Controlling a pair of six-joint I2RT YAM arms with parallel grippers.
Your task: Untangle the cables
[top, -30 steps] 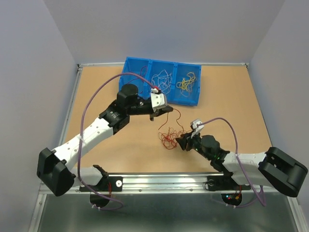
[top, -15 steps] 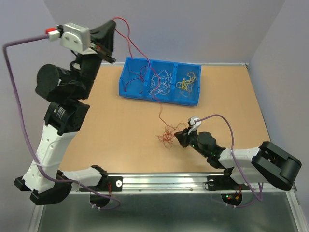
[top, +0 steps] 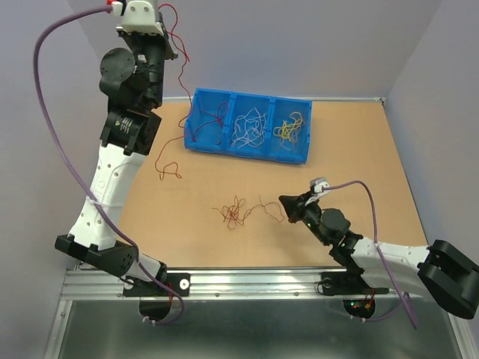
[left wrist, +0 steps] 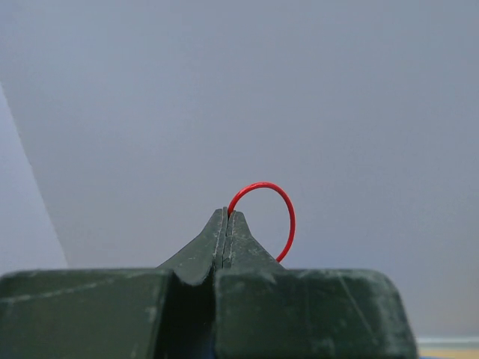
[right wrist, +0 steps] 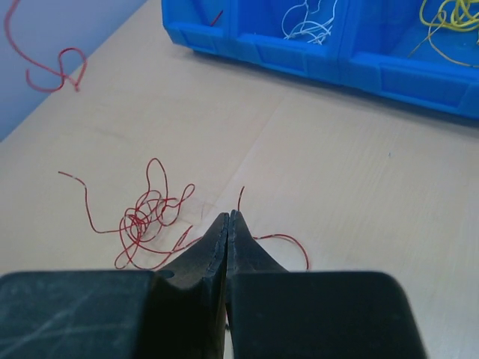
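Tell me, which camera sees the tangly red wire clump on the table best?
The right wrist view: the red wire clump sits big and close, every loop clear. In the top view the clump is whole but tiny. The left wrist view misses it, showing only a red loop in its fingers.

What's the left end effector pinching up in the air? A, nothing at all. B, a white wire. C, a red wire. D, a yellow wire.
C: the left end effector is shut, and a red wire loops out from between its tips in the wrist view.
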